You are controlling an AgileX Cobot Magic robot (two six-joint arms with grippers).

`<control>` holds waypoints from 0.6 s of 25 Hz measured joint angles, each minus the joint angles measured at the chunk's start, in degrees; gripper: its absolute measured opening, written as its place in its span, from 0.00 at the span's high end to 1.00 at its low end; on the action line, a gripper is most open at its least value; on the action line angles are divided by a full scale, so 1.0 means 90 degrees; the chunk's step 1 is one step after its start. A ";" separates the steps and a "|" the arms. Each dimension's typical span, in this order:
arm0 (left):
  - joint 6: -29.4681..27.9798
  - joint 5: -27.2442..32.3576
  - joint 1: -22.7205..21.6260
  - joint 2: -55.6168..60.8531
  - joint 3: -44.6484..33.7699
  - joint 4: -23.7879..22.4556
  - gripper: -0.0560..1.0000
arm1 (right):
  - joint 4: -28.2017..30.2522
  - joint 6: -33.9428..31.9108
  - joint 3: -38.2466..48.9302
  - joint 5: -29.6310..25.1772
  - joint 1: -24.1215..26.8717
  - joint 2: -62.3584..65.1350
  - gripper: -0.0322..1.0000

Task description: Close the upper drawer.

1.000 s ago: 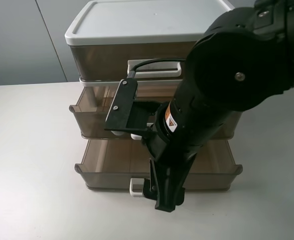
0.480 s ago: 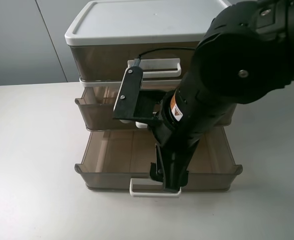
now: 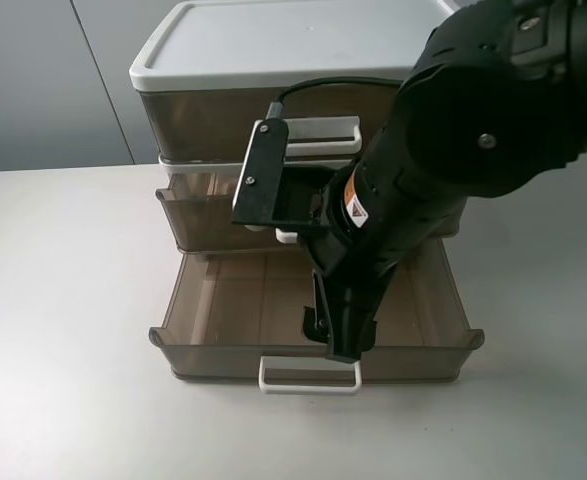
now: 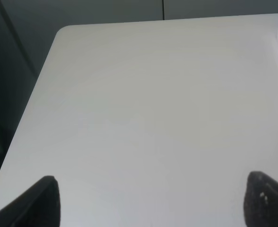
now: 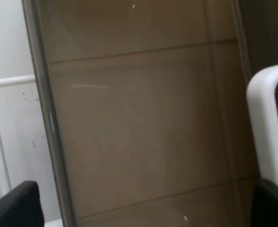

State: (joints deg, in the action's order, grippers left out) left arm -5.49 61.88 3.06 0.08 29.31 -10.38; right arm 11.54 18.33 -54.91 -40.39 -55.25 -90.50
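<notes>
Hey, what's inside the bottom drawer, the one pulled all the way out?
Only its bare brown floor shows in the bottom drawer. The right arm covers the middle, so anything beneath it is hidden.

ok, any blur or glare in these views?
Exterior high: sharp, evenly lit, though the arm hides much of the cabinet. Left wrist: flat-lit table, fingertips soft. Right wrist: very close, lower drawer and handle blurred, only tiny glints.

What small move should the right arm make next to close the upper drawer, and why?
Probably push the upper drawer a little way into the cabinet: its front stands out of the cabinet, not flush, and the right gripper hangs close by its white handle.
</notes>
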 joint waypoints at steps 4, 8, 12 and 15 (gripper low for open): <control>0.0000 0.0000 0.0000 0.0000 0.0000 0.0000 0.24 | 0.0102 0.0033 -0.0040 0.0077 0.0013 -0.0248 0.32; 0.0000 0.0000 0.0000 0.0000 0.0000 0.0000 0.24 | 0.0386 0.0007 -0.0249 0.0185 0.0116 -0.0398 0.33; 0.0000 0.0000 0.0000 0.0000 0.0000 0.0000 0.24 | 0.0687 -0.0187 -0.0344 0.0360 0.0239 -0.0452 0.33; 0.0000 0.0000 0.0000 0.0000 0.0000 0.0000 0.24 | 0.0820 -0.0415 -0.0344 0.0405 0.0239 -0.0465 0.33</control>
State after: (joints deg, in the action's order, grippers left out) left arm -5.49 61.88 3.06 0.08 29.31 -10.38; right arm 18.93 14.59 -58.01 -36.75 -53.10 -94.68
